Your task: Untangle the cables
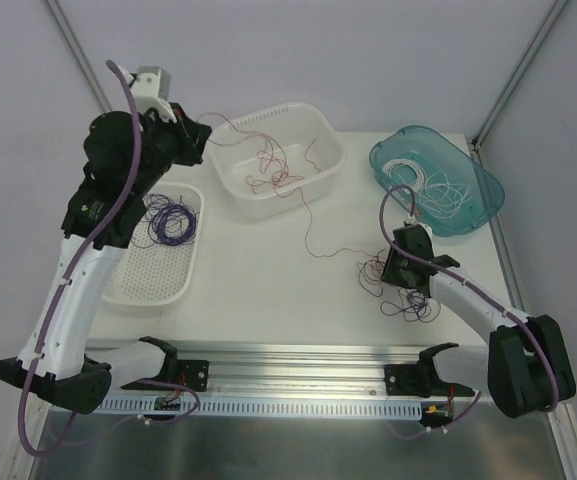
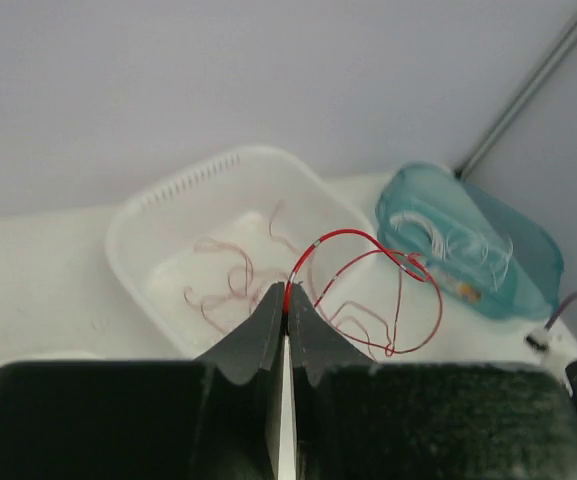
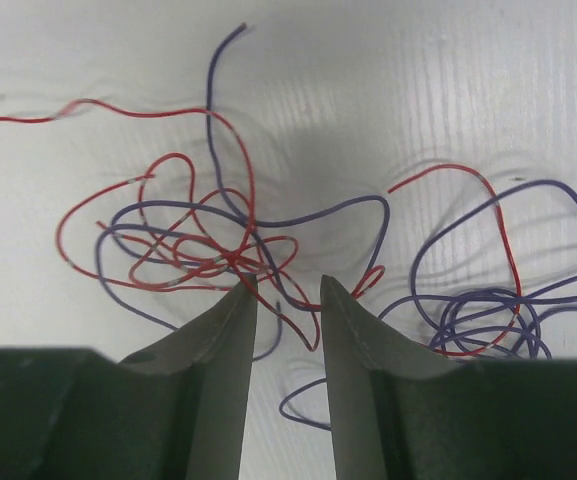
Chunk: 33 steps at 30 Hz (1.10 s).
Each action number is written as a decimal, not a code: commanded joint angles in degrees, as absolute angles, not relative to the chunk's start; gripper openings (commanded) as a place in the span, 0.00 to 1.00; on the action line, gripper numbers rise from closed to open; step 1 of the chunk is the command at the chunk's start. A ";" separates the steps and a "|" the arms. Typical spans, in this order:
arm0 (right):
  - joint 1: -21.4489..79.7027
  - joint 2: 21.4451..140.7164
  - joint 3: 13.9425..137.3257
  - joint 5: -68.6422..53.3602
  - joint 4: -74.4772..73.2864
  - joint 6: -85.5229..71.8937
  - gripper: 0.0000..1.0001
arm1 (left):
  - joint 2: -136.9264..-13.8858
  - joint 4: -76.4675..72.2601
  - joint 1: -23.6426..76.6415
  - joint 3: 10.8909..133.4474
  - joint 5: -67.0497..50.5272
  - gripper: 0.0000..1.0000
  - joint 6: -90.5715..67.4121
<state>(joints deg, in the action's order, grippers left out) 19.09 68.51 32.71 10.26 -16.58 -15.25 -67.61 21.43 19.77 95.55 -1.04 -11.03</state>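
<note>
My left gripper (image 1: 200, 135) is raised beside the white basket's left end. It is shut on a thin red cable (image 2: 368, 250), pinched at the fingertips (image 2: 288, 295), and the cable loops out over the basket. My right gripper (image 1: 400, 275) is open and low over a tangle of red and purple cables (image 1: 383, 285) on the table. In the right wrist view its jaws (image 3: 288, 285) straddle red and purple strands of the tangle (image 3: 198, 240). A coil of purple cables (image 3: 488, 320) lies to the right.
The white basket (image 1: 333, 150) holds several red cables, and one red strand (image 1: 308, 225) trails out onto the table. A teal bin (image 1: 488, 185) at the right holds white cables. A white perforated tray (image 1: 158, 285) at the left holds purple cables (image 1: 173, 220).
</note>
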 commanded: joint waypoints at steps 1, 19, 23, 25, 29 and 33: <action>18.63 66.53 36.73 8.01 -17.14 -13.10 0.36 | -67.16 22.85 19.60 84.67 -10.89 0.00 -18.17; 19.25 64.52 40.78 5.09 -20.47 -11.34 0.43 | -69.77 18.02 35.84 60.20 -14.49 0.89 -3.99; 19.25 62.49 41.92 6.33 -22.41 -11.16 0.54 | -77.59 17.75 39.54 66.42 -17.93 0.94 1.84; 19.25 61.35 42.27 7.29 -23.90 -11.25 0.59 | -83.37 17.75 41.30 68.89 -17.84 0.94 3.86; 19.25 59.24 42.71 8.52 -26.27 -11.69 0.68 | -93.50 17.58 43.50 77.58 -18.37 0.95 3.78; 19.16 57.75 42.71 9.93 -28.73 -13.53 0.77 | -103.08 17.58 46.05 84.63 -18.63 0.93 6.76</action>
<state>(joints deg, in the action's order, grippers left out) 19.11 59.66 40.56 7.55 -25.30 -12.10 -99.46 18.22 44.18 79.18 -16.51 2.55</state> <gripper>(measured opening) 0.753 0.934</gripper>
